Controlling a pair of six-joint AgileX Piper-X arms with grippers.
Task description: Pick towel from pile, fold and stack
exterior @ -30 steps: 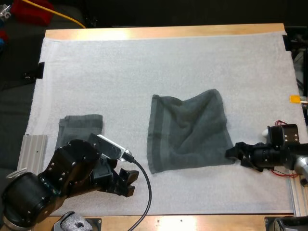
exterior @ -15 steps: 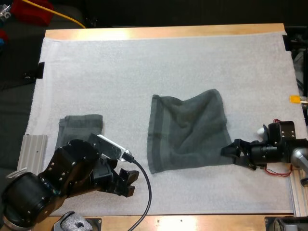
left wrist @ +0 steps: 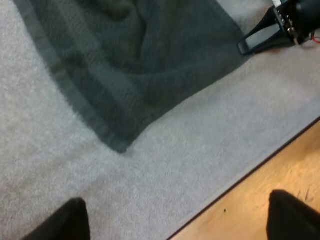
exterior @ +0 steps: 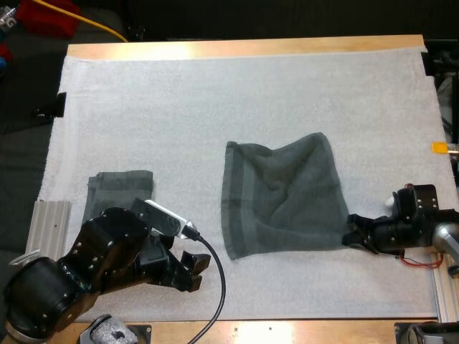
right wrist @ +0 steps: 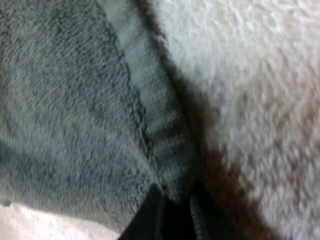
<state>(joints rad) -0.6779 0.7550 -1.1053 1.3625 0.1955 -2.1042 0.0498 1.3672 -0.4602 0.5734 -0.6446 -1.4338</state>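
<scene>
I see the spread towel (exterior: 283, 193) lying open near the middle of the white mat (exterior: 215, 93), a dark grey-green square, mostly flat with soft creases running through its middle and a woven band along its left side. My right end effector (exterior: 356, 236) sits low on the mat at the towel's near right corner. In the right wrist view the two black fingers press on the hem of that corner from both sides, with a fold of cloth between them (right wrist: 175, 207), so I read it as clamped on the spread towel.

The folded towel (exterior: 118, 188) rests at the left of the mat, well apart from the spread one, a small neat rectangle partly hidden behind my left arm. My left end effector (exterior: 192, 271) hangs above bare mat close to the near edge of the wooden surface (exterior: 244, 47), between the two towels and touching neither. In the left wrist view its fingers stand wide apart with nothing between them, over the mat just short of the spread towel's near left corner
</scene>
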